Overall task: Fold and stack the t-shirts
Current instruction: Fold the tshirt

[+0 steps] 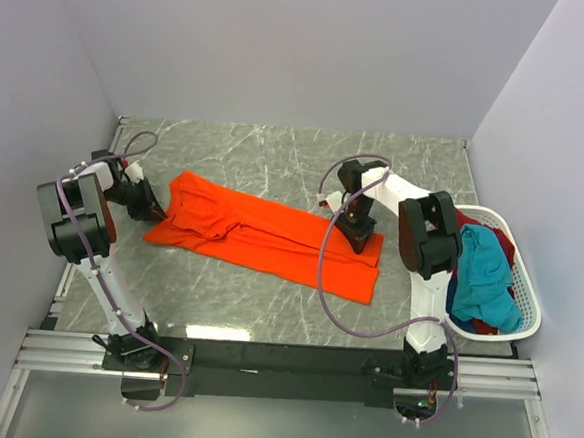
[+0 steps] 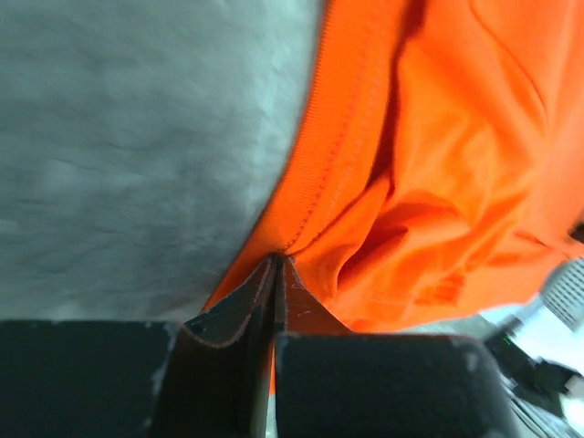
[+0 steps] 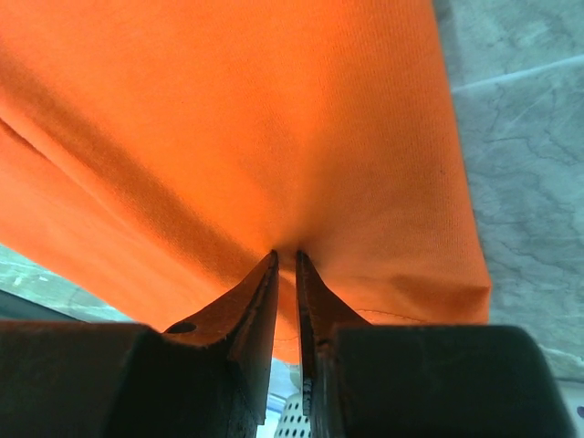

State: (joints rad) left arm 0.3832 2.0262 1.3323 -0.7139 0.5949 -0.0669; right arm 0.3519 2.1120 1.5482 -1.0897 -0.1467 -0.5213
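Presently, one orange t-shirt [image 1: 261,235], left pincer [image 2: 276,265] and right pincer [image 3: 286,255] both clamped on it, one teal t-shirt [image 1: 486,278] in basket [image 1: 526,286].

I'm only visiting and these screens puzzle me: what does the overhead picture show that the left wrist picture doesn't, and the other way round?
Only the overhead view shows the whole orange t-shirt laid out, the right gripper at its far end, and the white basket holding a teal shirt. Only the left wrist view shows, close up, the left gripper pinching the shirt's stitched edge. Both show the orange cloth on the grey marbled table.
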